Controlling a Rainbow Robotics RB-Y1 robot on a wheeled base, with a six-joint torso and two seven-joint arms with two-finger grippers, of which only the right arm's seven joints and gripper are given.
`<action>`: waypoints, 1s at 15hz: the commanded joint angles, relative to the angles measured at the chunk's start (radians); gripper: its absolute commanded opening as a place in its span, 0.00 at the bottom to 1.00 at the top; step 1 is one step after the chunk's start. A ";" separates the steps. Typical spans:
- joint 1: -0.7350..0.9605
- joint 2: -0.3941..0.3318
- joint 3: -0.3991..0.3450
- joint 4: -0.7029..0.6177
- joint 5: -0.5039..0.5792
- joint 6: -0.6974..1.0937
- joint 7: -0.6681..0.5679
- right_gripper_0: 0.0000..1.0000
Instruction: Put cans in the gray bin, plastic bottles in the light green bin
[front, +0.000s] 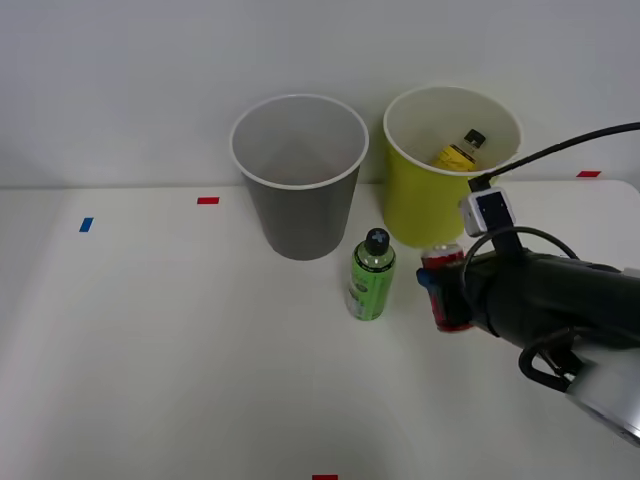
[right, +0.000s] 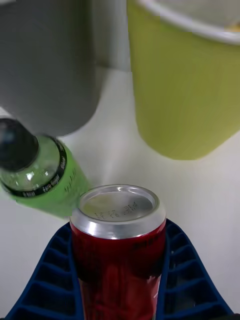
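Nearest the camera, the right gripper is clamping the red can, its blue ribbed fingers pressing both sides while the can is held up above the white counter. Going from the left, the gray bin is standing at the back, the green bottle with its black cap is standing upright just in front of it, and the light green bin is sitting beside the gray one, holding the yellow-labelled bottle inside. Farthest right, the can is held up near the green bottle, in front of the light green bin.
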 joint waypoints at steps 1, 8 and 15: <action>0.056 0.028 -0.069 -0.013 0.000 -0.094 -0.004 0.23; 0.079 0.079 -0.157 0.018 -0.002 -0.361 -0.043 0.23; 0.057 0.166 -0.227 0.124 -0.094 -0.707 -0.063 0.23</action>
